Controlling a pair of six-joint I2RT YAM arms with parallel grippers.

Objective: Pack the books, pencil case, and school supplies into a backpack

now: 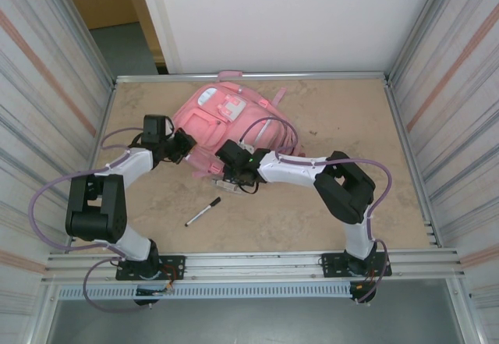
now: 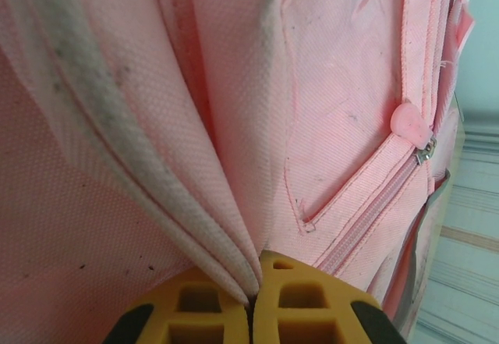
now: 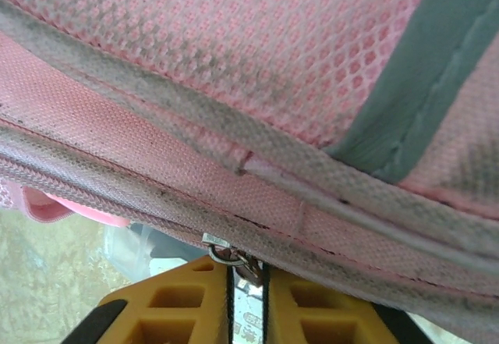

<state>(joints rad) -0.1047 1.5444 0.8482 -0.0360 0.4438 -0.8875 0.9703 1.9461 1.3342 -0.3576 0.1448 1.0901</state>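
Found the backpack [image 1: 226, 122] lying flat on the table, nothing visibly packed. Saw the left gripper [image 2: 251, 288] pressed together on a fold of fabric at the backpack's left side, and the right gripper [image 3: 248, 274] nipped onto a zip pull [image 3: 224, 249] at the backpack's near edge. Spotted 1 marker [image 1: 203, 212] outside, just nearer than the backpack. Judged the zip-opening step in hand and all the packing left.

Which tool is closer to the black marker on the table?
Right. The right tool sits at the near edge of the backpack, just beyond the black marker; the left tool pinches the backpack farther back.
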